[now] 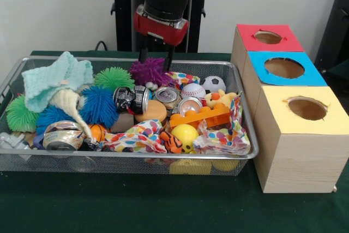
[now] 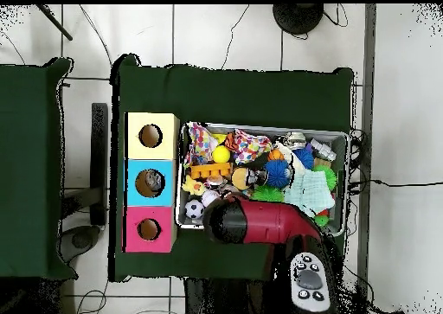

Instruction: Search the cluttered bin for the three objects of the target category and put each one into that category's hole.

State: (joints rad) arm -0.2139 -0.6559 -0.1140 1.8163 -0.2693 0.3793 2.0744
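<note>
The wire-mesh bin (image 1: 163, 157) is full of toys. A dark printed can (image 1: 131, 99) lies on its side in the middle. Two cans with silvery tops (image 1: 168, 96) (image 1: 189, 105) sit just right of it. Another silvery can (image 1: 61, 135) lies at the front left. My gripper (image 1: 156, 58) hangs open and empty over the purple puff ball (image 1: 150, 72) at the bin's far edge. The blue-topped hole (image 1: 284, 67) is in the middle box to the right. In the overhead view the arm (image 2: 260, 221) hides the gripper, and the blue hole (image 2: 150, 182) shows something greyish inside.
Red-topped (image 1: 268, 37) and yellow-topped (image 1: 307, 108) holes flank the blue one. The bin also holds a mint knitted cloth (image 1: 60, 77), green and blue puff balls (image 1: 99, 105), an orange brick (image 1: 199, 117), a baseball (image 1: 193, 90), a soccer ball (image 1: 214, 83) and a yellow ball (image 1: 184, 133).
</note>
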